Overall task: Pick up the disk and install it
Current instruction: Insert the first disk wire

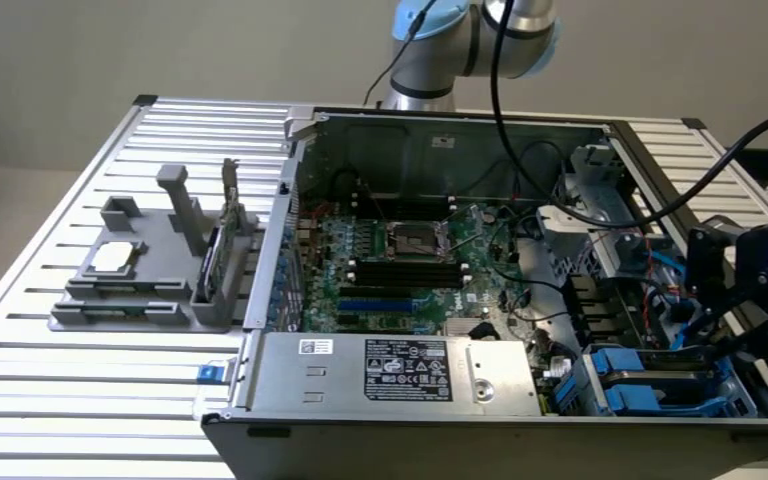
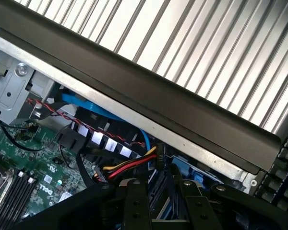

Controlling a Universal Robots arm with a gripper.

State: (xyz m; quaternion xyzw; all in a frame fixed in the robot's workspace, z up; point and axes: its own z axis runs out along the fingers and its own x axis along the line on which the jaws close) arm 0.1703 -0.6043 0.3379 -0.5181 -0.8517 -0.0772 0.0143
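Observation:
My gripper point(image 1: 720, 318) hangs at the exterior view's right, low inside the open computer case point(image 1: 291, 190), just above the blue drive carriers point(image 1: 658, 385) in the near right corner. In the wrist view its two black fingers point(image 2: 134, 206) stand a narrow gap apart. A thin dark slab with a blue edge, the disk point(image 2: 160, 200), shows edge-on between them. The gripper point(image 2: 164, 191) looks shut on it. Most of the disk is hidden by the fingers and the bay.
A green motherboard point(image 1: 398, 260) fills the case floor and a silver power supply box point(image 1: 398, 370) lies along its near wall. Red, yellow and black cables point(image 2: 129, 165) run close to the fingers. The black case rim point(image 2: 158, 100) passes behind them. A grey fixture point(image 1: 144, 270) stands on the ribbed table.

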